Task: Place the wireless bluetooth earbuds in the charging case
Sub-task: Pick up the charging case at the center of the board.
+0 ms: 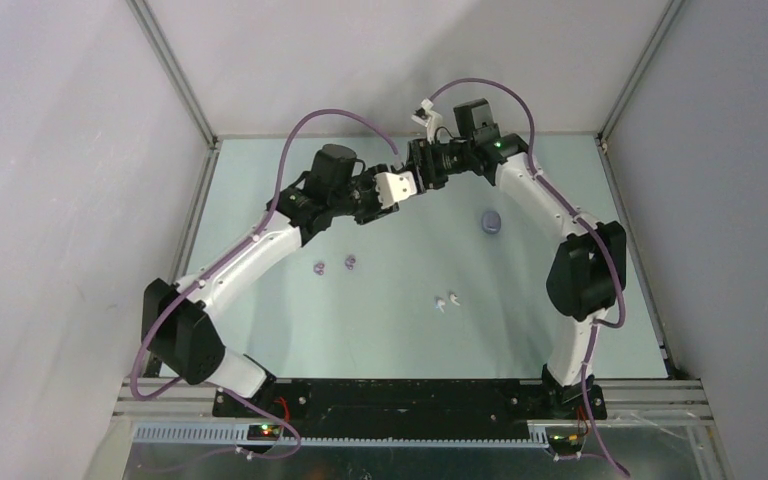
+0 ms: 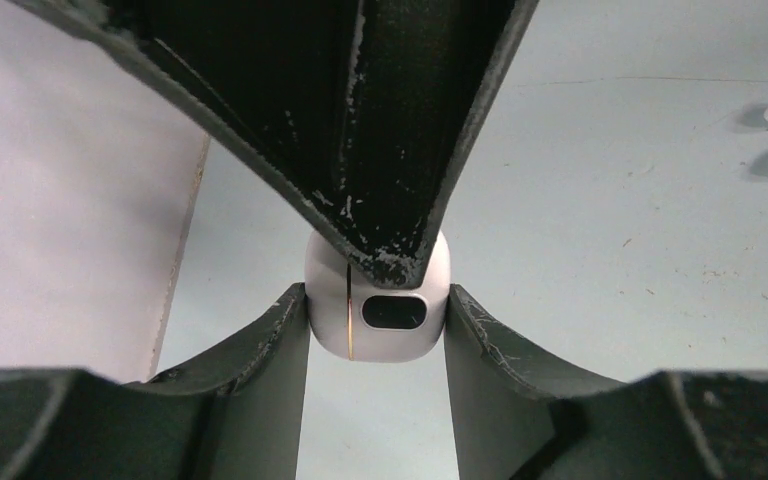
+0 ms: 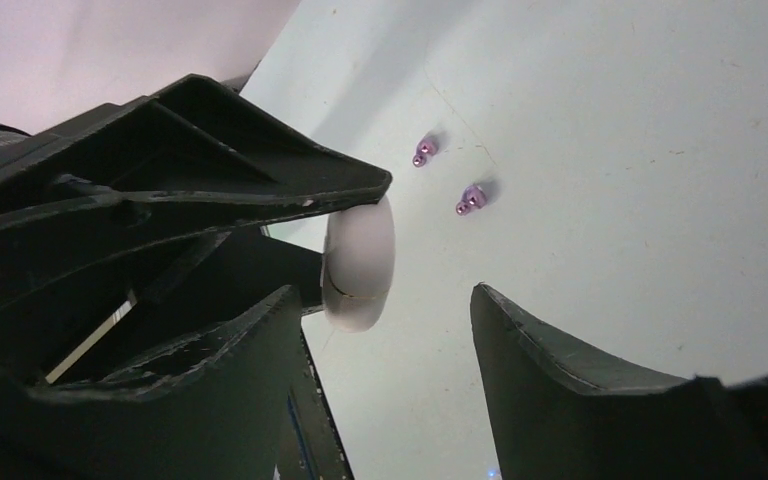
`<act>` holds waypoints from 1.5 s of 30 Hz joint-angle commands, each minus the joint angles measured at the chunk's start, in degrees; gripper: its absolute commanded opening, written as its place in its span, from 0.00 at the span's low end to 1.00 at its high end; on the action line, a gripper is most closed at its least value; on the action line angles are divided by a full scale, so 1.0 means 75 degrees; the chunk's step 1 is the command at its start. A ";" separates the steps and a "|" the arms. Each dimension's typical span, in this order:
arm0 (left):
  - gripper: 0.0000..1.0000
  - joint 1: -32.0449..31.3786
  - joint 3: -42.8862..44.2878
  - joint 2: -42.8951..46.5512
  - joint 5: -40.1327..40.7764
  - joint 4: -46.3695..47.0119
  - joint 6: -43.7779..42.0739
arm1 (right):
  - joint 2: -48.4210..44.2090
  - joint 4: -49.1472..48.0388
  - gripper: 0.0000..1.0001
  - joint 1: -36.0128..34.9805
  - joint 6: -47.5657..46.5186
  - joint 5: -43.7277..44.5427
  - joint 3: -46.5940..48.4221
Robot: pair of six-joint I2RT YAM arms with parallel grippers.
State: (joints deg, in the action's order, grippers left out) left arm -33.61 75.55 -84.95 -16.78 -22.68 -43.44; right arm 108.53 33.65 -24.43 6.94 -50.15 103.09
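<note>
Top external view: pale teal surface (image 1: 520,330), matte, lightly scuffed; plain grey walls (image 1: 60,150), aluminium frame posts (image 1: 175,75). Charging case (image 2: 378,318): smooth white, rounded, dark oval window, thin gold seam. Left jaws pinch it, lifted off surface. Right jaws spread, case between them, nearer one finger. Purple earbuds (image 1: 350,262) and white earbuds (image 1: 440,305) loose on surface, well apart from jaws.

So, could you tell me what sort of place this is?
Probably a lab robot cell: plain grey panels on aluminium framing enclose a pale tabletop, with left arm and right arm bolted at its near edge.
</note>
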 commanded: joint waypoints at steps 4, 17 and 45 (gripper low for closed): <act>0.33 -0.0002 0.0353 0.0330 0.0055 0.0498 0.0169 | 0.0213 -0.0129 0.52 -0.0108 -0.0221 -0.0592 0.0402; 0.67 0.0036 0.0316 0.0245 0.0843 0.0873 0.0600 | 0.0057 -0.0305 0.00 0.0062 -0.0337 -0.1140 0.0446; 0.59 0.2481 0.0553 -0.0889 -0.7260 0.7535 1.1229 | -0.2154 -0.8589 0.04 0.0729 0.1643 -0.2198 -0.2459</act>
State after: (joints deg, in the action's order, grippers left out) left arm -13.72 75.53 -91.90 -66.41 30.35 39.44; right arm 91.05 -25.65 -18.44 17.23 -66.94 82.46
